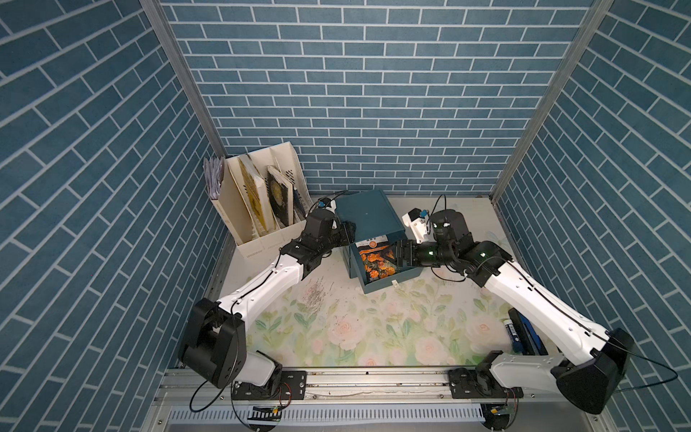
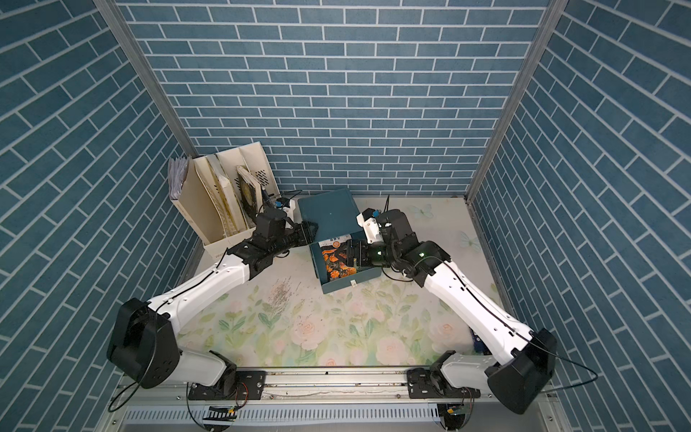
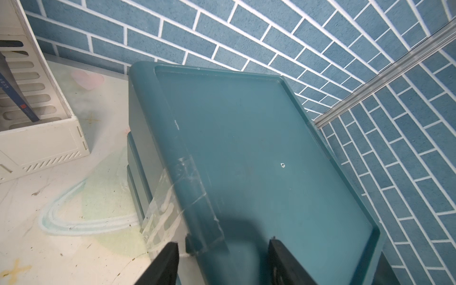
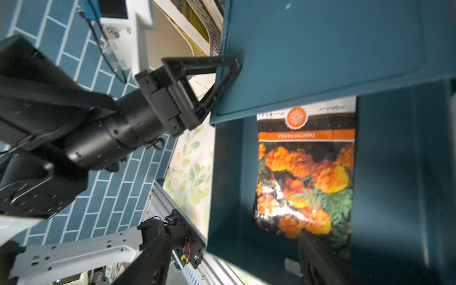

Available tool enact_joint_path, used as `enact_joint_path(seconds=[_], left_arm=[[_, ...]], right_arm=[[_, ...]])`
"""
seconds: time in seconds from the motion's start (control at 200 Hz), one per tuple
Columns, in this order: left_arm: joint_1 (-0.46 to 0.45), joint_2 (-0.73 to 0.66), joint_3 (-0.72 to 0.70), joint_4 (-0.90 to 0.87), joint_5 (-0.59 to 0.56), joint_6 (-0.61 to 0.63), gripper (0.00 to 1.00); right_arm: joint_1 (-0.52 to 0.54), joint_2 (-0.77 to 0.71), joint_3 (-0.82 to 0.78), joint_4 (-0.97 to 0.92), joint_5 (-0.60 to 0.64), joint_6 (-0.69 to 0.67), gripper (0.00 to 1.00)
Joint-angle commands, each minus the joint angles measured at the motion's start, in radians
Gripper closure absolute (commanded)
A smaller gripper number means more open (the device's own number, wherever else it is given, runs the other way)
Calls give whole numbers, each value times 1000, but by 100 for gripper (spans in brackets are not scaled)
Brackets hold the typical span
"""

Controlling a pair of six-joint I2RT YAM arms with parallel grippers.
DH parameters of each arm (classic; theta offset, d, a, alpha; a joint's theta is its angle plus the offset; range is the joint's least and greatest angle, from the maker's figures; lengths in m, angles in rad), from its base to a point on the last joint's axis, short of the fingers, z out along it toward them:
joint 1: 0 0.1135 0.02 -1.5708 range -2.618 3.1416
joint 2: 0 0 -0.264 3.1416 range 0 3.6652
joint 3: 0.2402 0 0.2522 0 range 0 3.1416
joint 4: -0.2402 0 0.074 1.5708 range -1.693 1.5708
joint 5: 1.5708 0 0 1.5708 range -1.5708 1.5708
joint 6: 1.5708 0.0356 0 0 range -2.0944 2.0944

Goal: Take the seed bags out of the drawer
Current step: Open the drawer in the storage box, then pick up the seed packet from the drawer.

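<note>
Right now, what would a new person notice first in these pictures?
The seed bag with orange flowers lies in the open drawer of the blue box, at the back of the table. The right gripper hangs open over it, while the left gripper is against the box's side.

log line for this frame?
phase: reaching | right gripper: open over orange-bloom seed bag | bag: in open drawer | left gripper: open against cabinet

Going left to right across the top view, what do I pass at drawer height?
File rack → left gripper → seed bag in the drawer → right gripper → right arm.
</note>
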Motion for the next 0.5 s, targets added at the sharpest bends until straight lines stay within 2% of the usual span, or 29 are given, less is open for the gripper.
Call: enact_joint_path(seconds=[0.0, 0.265, 0.495], left_arm=[[-8, -10, 4, -55, -4, 13, 38], [-7, -7, 7, -60, 2, 13, 38], [-7, -2, 12, -64, 6, 16, 38]], right_arm=[[-24, 55, 75, -137, 25, -139, 14], [-34, 216, 219, -266, 131, -283, 11], [-33, 279, 249, -302, 179, -321, 11]])
